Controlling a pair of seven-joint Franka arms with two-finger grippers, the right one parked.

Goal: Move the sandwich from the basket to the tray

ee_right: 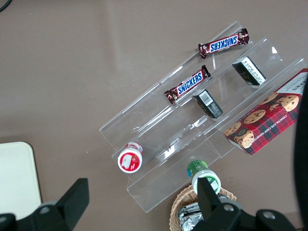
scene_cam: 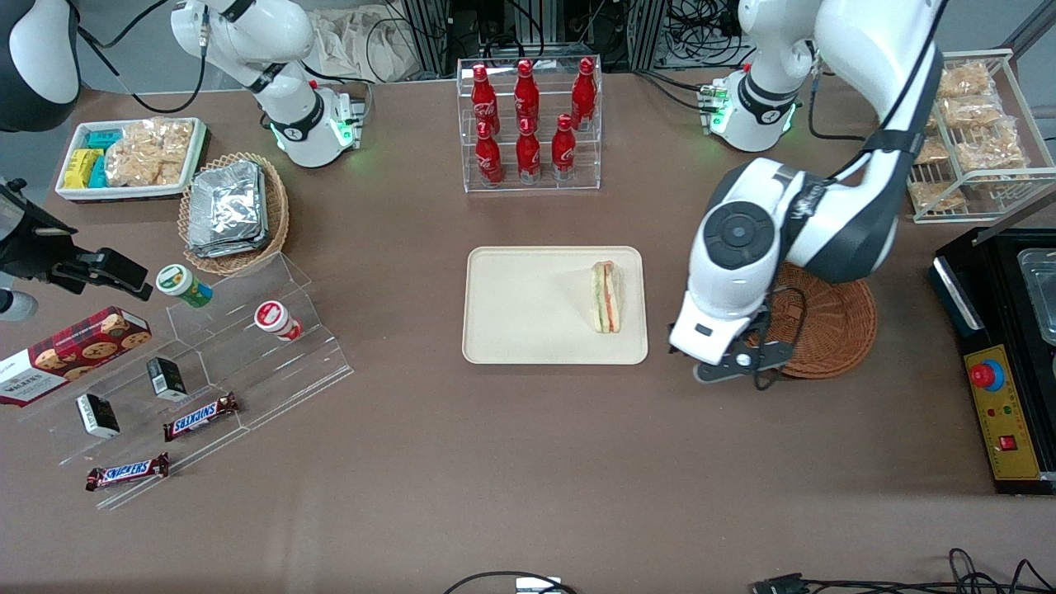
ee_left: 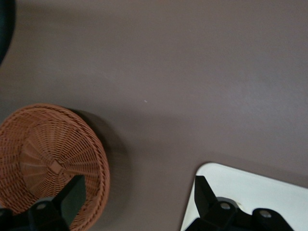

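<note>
The sandwich (scene_cam: 606, 297), a pale wedge with orange and green layers, lies on the cream tray (scene_cam: 528, 305) near the tray's edge toward the working arm. The reddish-brown wicker basket (scene_cam: 829, 326) stands beside the tray, partly covered by the arm, and the part of it that shows in the wrist view holds nothing (ee_left: 48, 159). My gripper (scene_cam: 730, 367) hovers over bare table between the basket and the tray (ee_left: 250, 192). It is open (ee_left: 139, 192), with only the brown table between its fingers.
A clear rack of red bottles (scene_cam: 528, 124) stands farther from the camera than the tray. A tan basket of foil packets (scene_cam: 231, 210), a white snack bin (scene_cam: 132, 157) and acrylic steps with snacks (scene_cam: 206, 363) lie toward the parked arm's end. A black control box (scene_cam: 1002, 412) and a wire rack (scene_cam: 978, 132) sit at the working arm's end.
</note>
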